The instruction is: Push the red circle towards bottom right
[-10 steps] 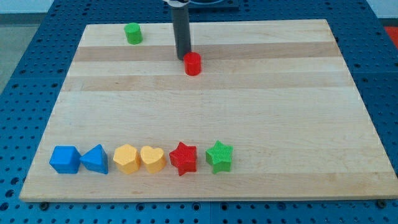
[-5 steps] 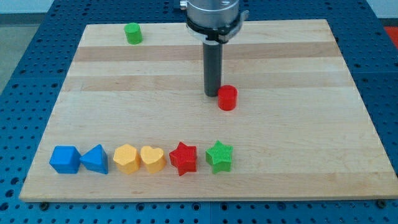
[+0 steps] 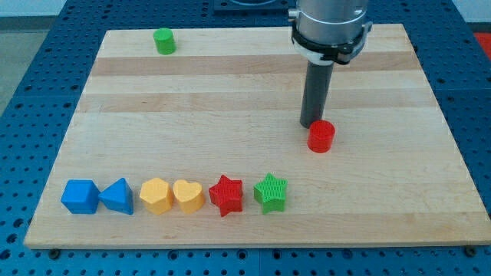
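Shifted toward four o'clock since earlier: red circle [image 3: 321,136], now touched by my tip [image 3: 310,126] at its ten o'clock; no jaws, plain rod.

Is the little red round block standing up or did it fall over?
Standing up. The red circle sits flat on the board with its round top facing up, right beside my tip.

Green cylinder [image 3: 163,41] top left; six-block row [image 3: 174,195] along bottom.

Wooden board [image 3: 153,115] — eight coloured blocks, scattered
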Available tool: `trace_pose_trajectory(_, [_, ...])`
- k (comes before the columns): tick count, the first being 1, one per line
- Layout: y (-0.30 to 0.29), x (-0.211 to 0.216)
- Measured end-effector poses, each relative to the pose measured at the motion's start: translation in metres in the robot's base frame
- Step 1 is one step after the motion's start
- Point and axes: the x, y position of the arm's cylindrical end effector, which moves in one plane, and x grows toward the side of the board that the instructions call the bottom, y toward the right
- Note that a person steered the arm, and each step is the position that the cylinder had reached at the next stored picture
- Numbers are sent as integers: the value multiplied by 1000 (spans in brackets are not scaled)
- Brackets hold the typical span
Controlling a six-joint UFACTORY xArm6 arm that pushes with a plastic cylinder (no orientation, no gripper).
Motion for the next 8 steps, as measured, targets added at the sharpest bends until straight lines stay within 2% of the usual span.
trace_pose_trajectory(2, [12, 10])
trace_pose_trajectory(5, [12, 71])
trace_pose_trajectory(8, [16, 88])
